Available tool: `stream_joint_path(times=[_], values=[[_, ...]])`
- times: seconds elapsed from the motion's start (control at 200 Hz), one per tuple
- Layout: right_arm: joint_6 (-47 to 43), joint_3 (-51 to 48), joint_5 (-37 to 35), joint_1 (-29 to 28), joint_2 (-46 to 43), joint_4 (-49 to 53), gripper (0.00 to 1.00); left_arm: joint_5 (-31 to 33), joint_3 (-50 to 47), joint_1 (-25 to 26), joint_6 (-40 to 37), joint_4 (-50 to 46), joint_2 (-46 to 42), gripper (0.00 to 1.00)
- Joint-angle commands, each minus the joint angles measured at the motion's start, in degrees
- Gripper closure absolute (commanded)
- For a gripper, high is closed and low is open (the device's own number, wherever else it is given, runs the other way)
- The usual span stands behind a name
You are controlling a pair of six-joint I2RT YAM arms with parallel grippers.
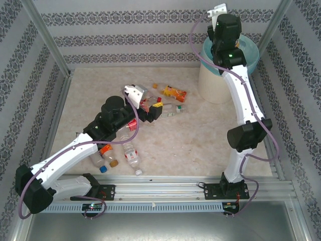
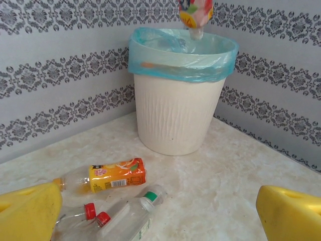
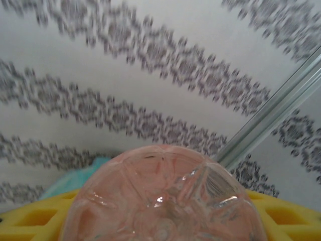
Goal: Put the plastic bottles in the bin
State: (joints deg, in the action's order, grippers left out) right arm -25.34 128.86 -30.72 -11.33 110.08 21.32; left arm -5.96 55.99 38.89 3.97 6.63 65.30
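Over the bin [image 2: 175, 115], the right hand [image 1: 219, 14] is gripping one bottle [image 2: 195, 12]; the left hand [image 1: 136, 94] is gaping wide above the remaining bottles [image 2: 118, 175].

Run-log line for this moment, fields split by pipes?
left end effector: open, by loose bottles | right end effector: shut on held bottle, neck down above bin | task: unfinished
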Motion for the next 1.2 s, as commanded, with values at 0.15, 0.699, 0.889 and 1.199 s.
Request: stream_joint_path(times=[0.15,0.699,0.889,1.199], values=[[9.05,-1.65,1.72,5.07,1.53,7.72,0.45,-1.81,1.85,-0.22,1.9,-1.53,1.25,0.0],[20.35,-10.1,11.7,13.06,3.53,9.48,0.37,-1.27,1.36,-0.22,2.02,-1.58,2.23,0.0],[23.13,-10.84,14.28,14.55,3.58,9.37,0.38,-0.73,1.08,-0.16,2.0,-1.67,2.27,0.0],[25.89,-16.76,18.09,14.24,-4.09,-1.1,0.44,-0.8,1.14,-0.2,2.49,-0.9,2.87,0.0]])
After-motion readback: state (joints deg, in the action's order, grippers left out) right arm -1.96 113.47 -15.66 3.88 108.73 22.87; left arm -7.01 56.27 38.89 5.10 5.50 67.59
